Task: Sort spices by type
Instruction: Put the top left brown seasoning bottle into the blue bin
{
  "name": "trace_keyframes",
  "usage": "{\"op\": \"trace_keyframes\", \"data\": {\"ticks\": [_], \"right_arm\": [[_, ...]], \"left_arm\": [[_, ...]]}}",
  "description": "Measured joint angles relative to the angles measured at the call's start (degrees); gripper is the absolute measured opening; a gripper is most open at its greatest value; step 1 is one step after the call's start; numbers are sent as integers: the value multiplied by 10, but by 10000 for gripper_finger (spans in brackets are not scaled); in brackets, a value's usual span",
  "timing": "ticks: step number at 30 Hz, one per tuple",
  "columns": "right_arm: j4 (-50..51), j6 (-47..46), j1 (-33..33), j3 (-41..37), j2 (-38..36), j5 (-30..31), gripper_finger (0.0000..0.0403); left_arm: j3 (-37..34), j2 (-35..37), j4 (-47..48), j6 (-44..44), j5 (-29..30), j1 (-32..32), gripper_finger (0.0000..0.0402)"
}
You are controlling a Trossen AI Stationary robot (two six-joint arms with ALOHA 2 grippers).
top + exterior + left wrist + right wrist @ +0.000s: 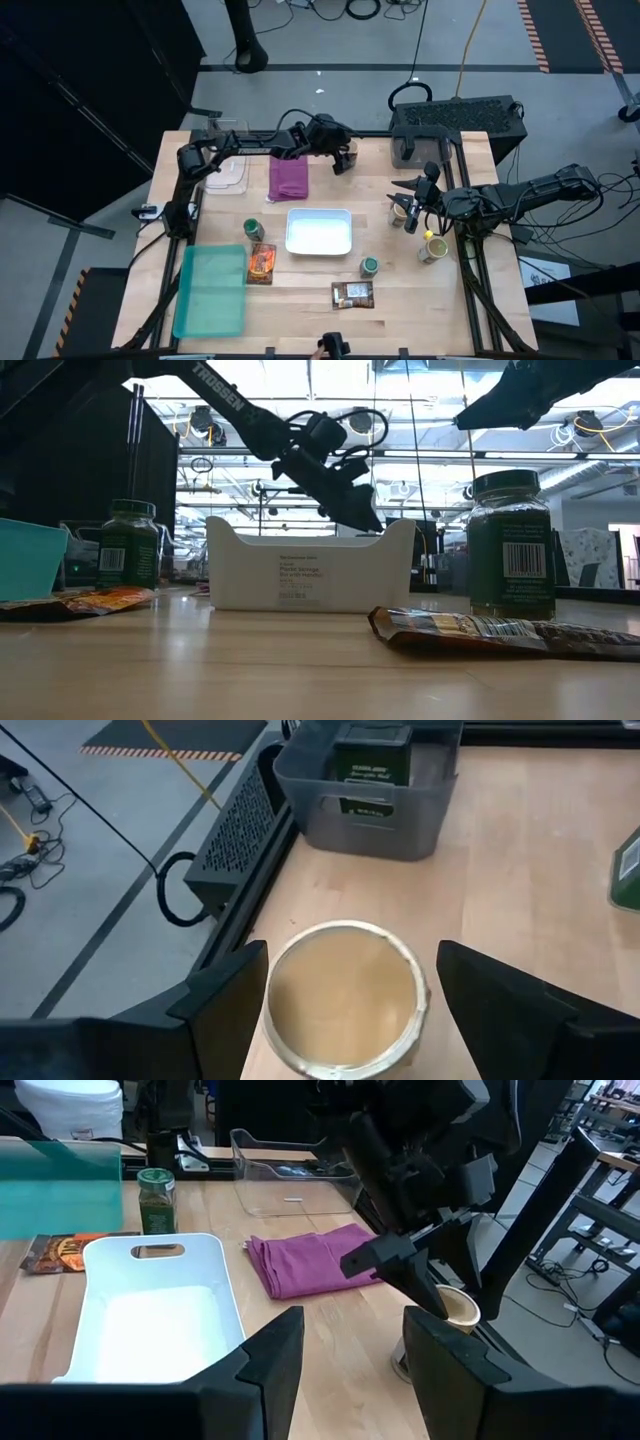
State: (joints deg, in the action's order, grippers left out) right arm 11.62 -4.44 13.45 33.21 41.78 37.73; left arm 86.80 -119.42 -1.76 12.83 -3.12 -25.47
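While the left gripper (350, 982) hangs over a tan-lidded jar (345, 992) at the table's twelve o'clock edge, its fingers stand wide on either side of the lid, with a sliver of daylight showing on one side, so the jar looks straddled rather than gripped. The right gripper (352, 1330), partly open and holding nothing, waits at about three o'clock of the white tray (345, 245).

Done well, this step would mean lowering until the pads sit below the lid, centring on the jar, then closing squarely and lifting straight up before any sideways travel.

Room is tight. The table's edge and a black frame rail run just beside the jar at twelve o'clock, so a nudge that way could send it off. A grey bin (420, 820) stands near at its three o'clock, and the purple cloth (289, 177) lies at its nine o'clock. The clearest way out seems to be toward six o'clock, over the white tray and the bare wood beyond, though the right arm crowds the way to another tan-lidded jar (432, 250).
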Motion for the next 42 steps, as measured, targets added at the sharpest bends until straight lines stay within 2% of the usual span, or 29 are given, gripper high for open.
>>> {"op": "trace_keyframes", "data": {"ticks": [18,27,35,42], "right_arm": [[-1,4,0,0,0,0,155],[-1,6,0,0,0,0,155],[-1,6,0,0,0,0,155],[0,6,0,0,0,0,155]], "left_arm": [[0,0,5,27,5,5,299],[0,0,-3,-4,7,5,359],[0,0,0,13,63,5,366],[1,-3,13,-9,1,4,366]]}}
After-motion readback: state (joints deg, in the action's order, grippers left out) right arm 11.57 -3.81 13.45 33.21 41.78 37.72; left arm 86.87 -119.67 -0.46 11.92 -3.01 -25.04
